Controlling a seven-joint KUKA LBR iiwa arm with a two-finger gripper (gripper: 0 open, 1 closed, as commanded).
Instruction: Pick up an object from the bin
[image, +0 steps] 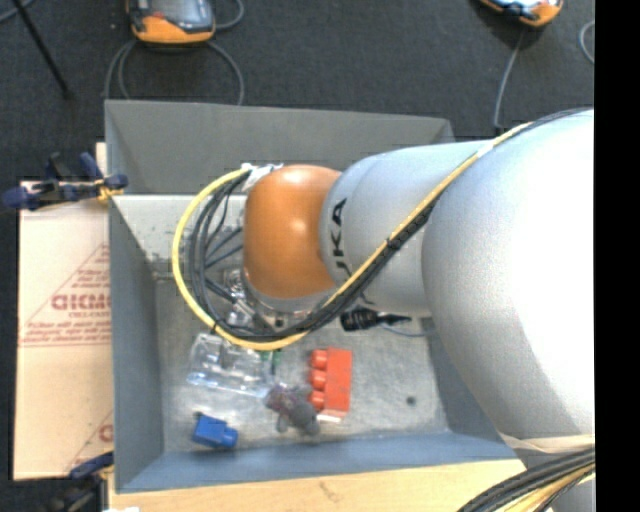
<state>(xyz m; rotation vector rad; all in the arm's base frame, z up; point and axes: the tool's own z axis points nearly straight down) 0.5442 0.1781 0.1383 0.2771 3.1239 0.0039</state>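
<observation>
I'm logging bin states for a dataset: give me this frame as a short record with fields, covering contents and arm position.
bin: grey metal bin
arm: orange wrist cover over the bin, just beyond the clear plastic piece
left front: blue piece, clear plastic piece
middle front: dark piece, orange block touching it
held: cannot tell

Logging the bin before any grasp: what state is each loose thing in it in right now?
Clear plastic piece: lying on the bin floor, just in front of the arm's orange wrist cover, not lifted.
Orange block: lying flat, free.
Dark grey lump: on the floor, close by the orange block's lower left.
Blue piece: lying alone, apart from the rest.
</observation>
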